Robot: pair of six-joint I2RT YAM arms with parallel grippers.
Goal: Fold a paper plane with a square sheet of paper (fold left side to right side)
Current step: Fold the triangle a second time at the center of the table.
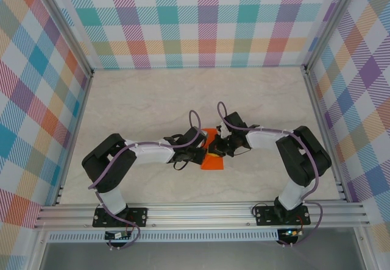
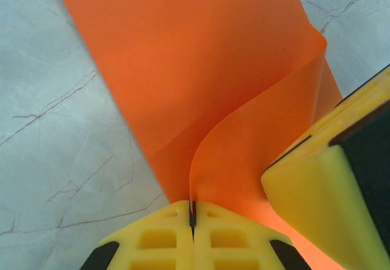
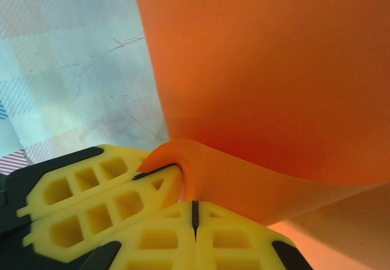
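The square sheet of paper (image 1: 213, 161) lies on the table (image 1: 146, 99) midway between the 2 arms, with one edge raised in a soft curl. The curl is there because the left gripper (image 2: 192, 214) has its jaws clamped on that edge, holding the flap up, ready, as I read it, to let it go. The right gripper (image 3: 194, 214) also has its jaws pressed together, tip just against the raised flap; whether it pinches any paper I cannot tell. Both arms reach inward from their bases, elbows out, wrists bent down, so the 2 grippers nearly meet over the sheet
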